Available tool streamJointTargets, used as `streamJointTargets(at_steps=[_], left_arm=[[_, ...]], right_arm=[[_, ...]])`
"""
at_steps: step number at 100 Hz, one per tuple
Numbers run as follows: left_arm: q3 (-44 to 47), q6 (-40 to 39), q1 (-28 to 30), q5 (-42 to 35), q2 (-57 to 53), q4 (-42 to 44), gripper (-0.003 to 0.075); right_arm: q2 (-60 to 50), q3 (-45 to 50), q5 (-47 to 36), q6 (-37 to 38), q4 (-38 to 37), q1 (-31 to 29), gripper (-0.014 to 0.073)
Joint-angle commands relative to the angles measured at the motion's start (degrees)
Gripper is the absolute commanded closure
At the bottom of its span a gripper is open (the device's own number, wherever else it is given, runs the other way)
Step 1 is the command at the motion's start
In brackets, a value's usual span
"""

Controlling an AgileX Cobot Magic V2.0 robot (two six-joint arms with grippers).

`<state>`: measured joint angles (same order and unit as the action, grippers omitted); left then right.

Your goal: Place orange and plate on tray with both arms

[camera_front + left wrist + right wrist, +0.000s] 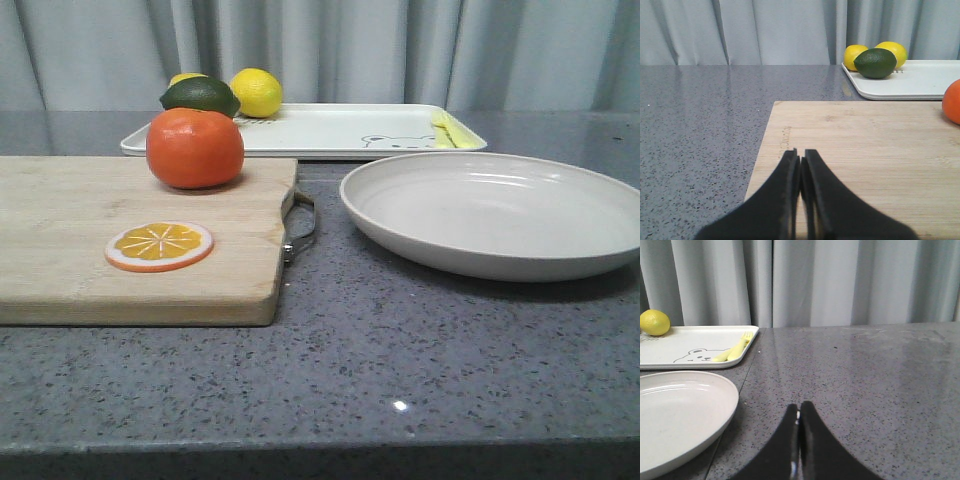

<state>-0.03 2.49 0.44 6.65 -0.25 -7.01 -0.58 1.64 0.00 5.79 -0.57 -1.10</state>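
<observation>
The orange [195,148] sits near the far right corner of the cutting board [60,240], just in front of the tray [330,128] at the back of the grey surface [400,370]. The plate [495,213] lies on the surface right of the board, close to the tray's front edge. The left hand [800,162], clenched and empty, hovers over the board's near left part, the orange ahead to its right. The right hand [799,412], clenched too, hangs over open surface right of the plate.
</observation>
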Motion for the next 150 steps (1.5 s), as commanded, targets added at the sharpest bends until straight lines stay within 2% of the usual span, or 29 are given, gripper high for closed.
streamJointTargets(at_steps=[1,30,56,110,129,150], left_arm=[[1.41,0.00,0.24,-4.33,-1.75,-0.18,0.0739],[0.62,0.00,0.24,-4.80,-1.75,-0.73,0.0739],[-5.46,0.00,0.24,-4.09,2.10,-1.24,0.0739],[-19.98,-0.14,0.24,-5.17,22.89,-1.24,0.0739],[-24.52,-0.14,0.24,-5.17,29.63,-5.14,0.0739],[-26.45,-0.14,0.24,-7.50,32.76,-5.14,0.0739]], right_arm=[[-1.22,0.00,-5.13,-0.45,0.11,-0.25,0.0662],[-1.17,-0.19,-3.55,-0.45,0.11,-0.25,0.0662],[0.95,-5.38,2.45,-0.45,0.11,-0.25,0.0652],[20.73,-23.51,10.03,-0.45,0.11,-0.25,0.0652],[29.47,-30.11,13.37,-0.45,0.11,-0.25,0.0652],[34.18,-32.68,11.11,-0.45,0.11,-0.25,0.0652]])
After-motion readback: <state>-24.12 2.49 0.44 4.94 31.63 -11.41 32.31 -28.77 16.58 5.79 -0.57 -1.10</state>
